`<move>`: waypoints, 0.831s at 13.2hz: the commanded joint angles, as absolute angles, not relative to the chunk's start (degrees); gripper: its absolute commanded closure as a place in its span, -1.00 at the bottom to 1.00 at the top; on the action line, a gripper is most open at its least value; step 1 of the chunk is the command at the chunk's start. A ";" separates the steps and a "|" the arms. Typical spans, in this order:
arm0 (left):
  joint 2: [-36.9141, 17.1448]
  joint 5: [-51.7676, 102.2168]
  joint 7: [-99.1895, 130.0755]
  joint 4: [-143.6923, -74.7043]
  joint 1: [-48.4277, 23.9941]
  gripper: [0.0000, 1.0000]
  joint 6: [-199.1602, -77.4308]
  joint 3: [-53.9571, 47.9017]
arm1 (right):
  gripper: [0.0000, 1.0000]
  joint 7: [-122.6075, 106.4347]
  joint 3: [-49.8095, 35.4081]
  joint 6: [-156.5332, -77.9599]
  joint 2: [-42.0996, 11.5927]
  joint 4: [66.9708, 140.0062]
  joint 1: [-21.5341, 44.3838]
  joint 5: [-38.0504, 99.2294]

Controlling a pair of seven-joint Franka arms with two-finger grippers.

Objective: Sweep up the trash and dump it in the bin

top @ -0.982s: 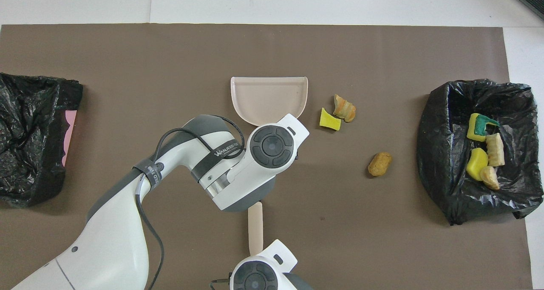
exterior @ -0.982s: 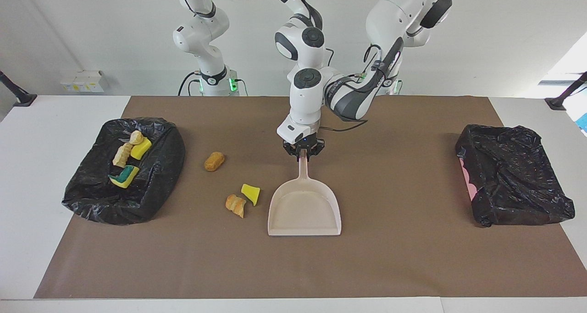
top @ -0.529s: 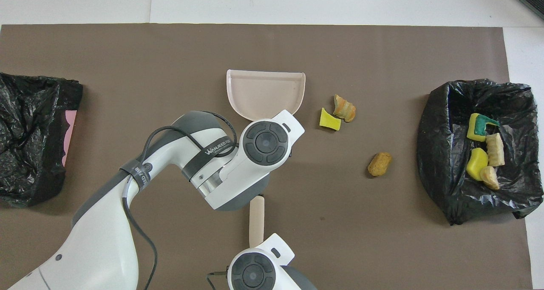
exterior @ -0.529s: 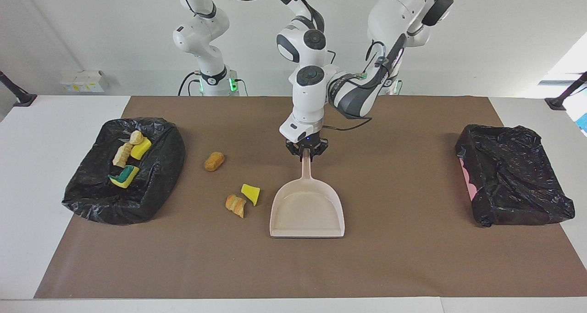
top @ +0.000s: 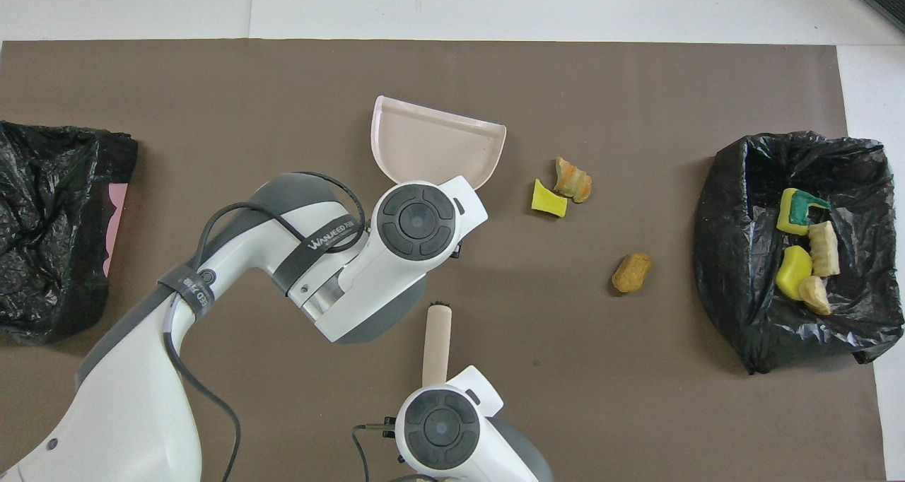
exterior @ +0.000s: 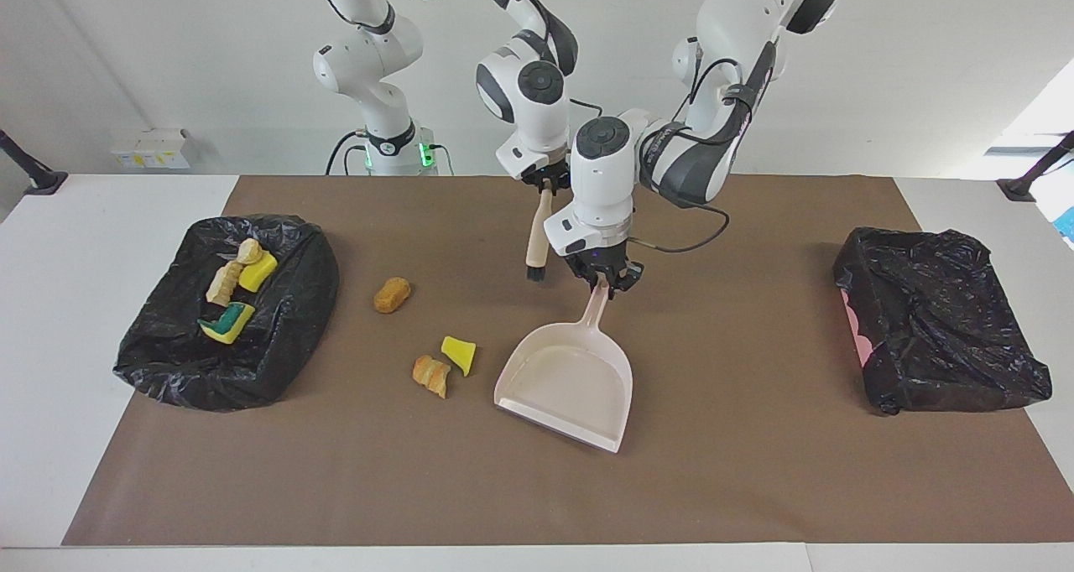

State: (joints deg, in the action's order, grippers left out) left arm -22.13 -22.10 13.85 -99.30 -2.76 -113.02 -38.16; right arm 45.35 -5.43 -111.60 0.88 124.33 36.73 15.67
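Dustpan [exterior: 569, 383]: mid-worktop, handle gripped by left claw [exterior: 606, 282]; long axis slanted, mouth pointing away from the robots. Brush [exterior: 534, 243]: clamped in right claw [exterior: 544, 183], held roughly level, bristles down. Loose trash: yellow scrap [exterior: 460, 354], two brown pieces [exterior: 431, 375] [exterior: 392, 294] beside dustpan. Four scraps in bin [exterior: 168, 350].

White arms [exterior: 373, 48], dark grey joints, black cables, green base lights.

Both grippers [exterior: 602, 284] [exterior: 544, 188] clamped, mid-table.

In the overhead view the left arm [top: 353, 263] hides the dustpan [top: 435, 146] handle and its own fingers.
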 commanded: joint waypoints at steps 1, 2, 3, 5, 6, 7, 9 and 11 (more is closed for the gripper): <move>-20.30 -20.04 0.49 -100.02 -0.97 1.00 -110.92 -37.79 | 1.00 40.89 -5.89 -105.14 4.12 121.91 29.39 13.63; -20.30 -20.04 -2.69 -100.02 -0.62 1.00 -110.48 -37.71 | 1.00 39.04 -5.89 -102.59 4.74 121.12 26.92 13.28; -20.30 -20.04 -6.20 -100.11 0.17 1.00 -109.96 -37.71 | 1.00 37.98 -5.80 -100.05 4.83 120.50 24.63 13.01; -20.30 -20.04 -18.04 -100.28 0.44 1.00 -109.95 -37.71 | 1.00 38.58 -5.80 -96.52 5.36 120.67 21.54 8.29; -20.30 -20.04 -25.07 -100.28 0.44 1.00 -110.39 -37.44 | 1.00 38.84 -5.80 -95.46 5.45 121.11 19.27 6.43; -20.30 -20.04 -29.66 -100.37 1.05 1.00 -110.04 -37.44 | 1.00 38.41 -5.80 -94.58 5.45 121.55 16.72 5.98; -20.30 -20.04 -35.65 -100.63 1.76 1.00 -110.47 -37.44 | 1.00 37.97 -5.98 -92.47 6.24 122.77 14.07 3.53; -20.39 -20.04 -43.03 -100.46 2.20 1.00 -112.14 -37.44 | 1.00 37.27 -5.98 -93.07 7.73 125.75 9.70 2.46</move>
